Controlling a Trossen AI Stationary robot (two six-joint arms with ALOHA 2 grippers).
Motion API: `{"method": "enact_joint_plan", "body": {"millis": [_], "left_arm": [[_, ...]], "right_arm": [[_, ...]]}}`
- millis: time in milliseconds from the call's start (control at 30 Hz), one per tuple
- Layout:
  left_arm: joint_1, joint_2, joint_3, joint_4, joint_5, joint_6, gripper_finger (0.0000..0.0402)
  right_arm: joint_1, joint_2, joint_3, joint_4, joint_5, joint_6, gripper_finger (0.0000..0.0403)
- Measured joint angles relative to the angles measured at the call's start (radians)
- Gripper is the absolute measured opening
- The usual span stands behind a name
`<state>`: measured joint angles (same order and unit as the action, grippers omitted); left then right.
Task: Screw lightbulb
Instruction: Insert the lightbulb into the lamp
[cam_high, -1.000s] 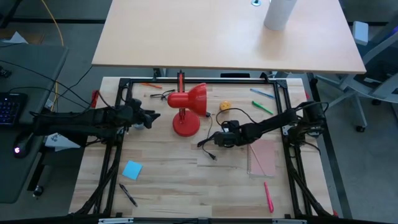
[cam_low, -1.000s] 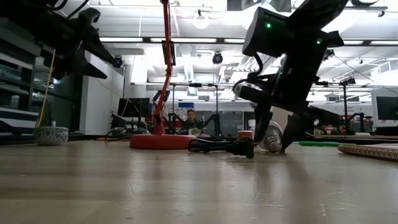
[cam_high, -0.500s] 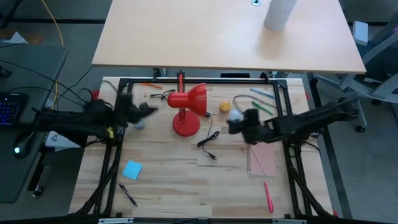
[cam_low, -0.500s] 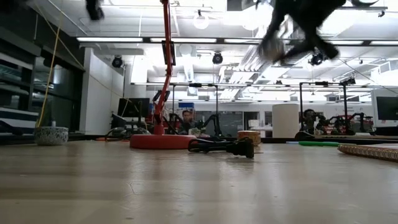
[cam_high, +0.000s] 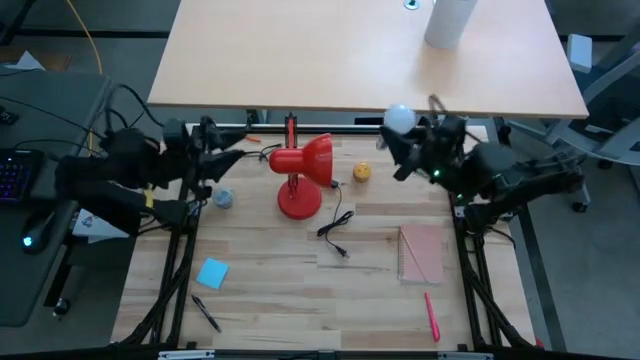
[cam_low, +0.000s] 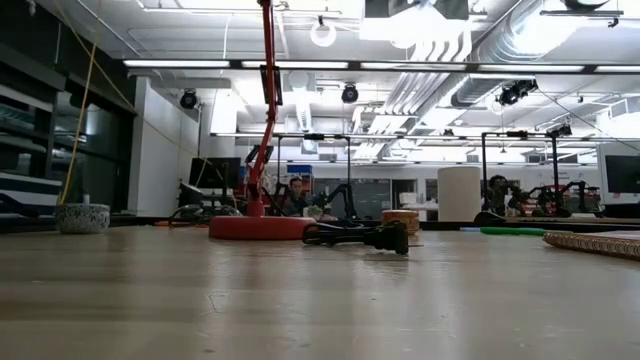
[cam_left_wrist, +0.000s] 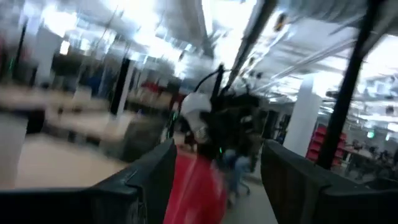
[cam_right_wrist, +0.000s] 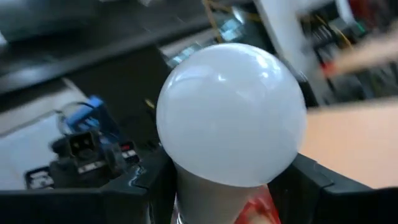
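Lifted since before — right end effector grips lightbulb beside lamp.

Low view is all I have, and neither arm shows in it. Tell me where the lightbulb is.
Observer: The lightbulb is off the table, gripped at its base by the right claw, up near the frame's far right corner.
Operator: Report the left arm.
Observer: The left claw hangs left of the red lamp, pointing toward it, fingers apart with nothing between them.
Operator: Give me the way the lamp's shade faces.
Observer: From above, the shade opens toward the right arm's side, with the bulb farther right and farther back than the shade.
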<state>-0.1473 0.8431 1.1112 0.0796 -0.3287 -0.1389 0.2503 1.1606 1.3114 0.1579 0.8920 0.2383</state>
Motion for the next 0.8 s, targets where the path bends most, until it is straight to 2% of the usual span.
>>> {"method": "enact_joint_plan", "body": {"millis": [200, 333, 433, 600, 800], "left_arm": [[-0.053, 0.218, 0.256, 0.143, -0.136, 0.374, 0.0213], [-0.046, 0.356, 0.396, 0.216, -0.159, 0.639, 0.0213], [-0.029, 0.460, 0.476, 0.207, -0.164, 0.843, 0.0213], [-0.022, 0.599, 0.565, 0.204, -0.243, 1.167, 0.0213], [-0.024, 0.715, 0.640, 0.296, -0.278, 1.464, 0.0213]], "right_arm": [[-0.028, 0.104, 0.188, 0.167, -0.178, -0.283, 0.0197], [-0.053, 0.203, 0.331, 0.244, -0.290, -0.371, 0.0197], [-0.071, 0.284, 0.445, 0.240, -0.306, -0.375, 0.0197], [-0.084, 0.408, 0.614, 0.218, -0.305, -0.371, 0.0197], [-0.088, 0.507, 0.757, 0.129, -0.301, -0.321, 0.0197]]}}
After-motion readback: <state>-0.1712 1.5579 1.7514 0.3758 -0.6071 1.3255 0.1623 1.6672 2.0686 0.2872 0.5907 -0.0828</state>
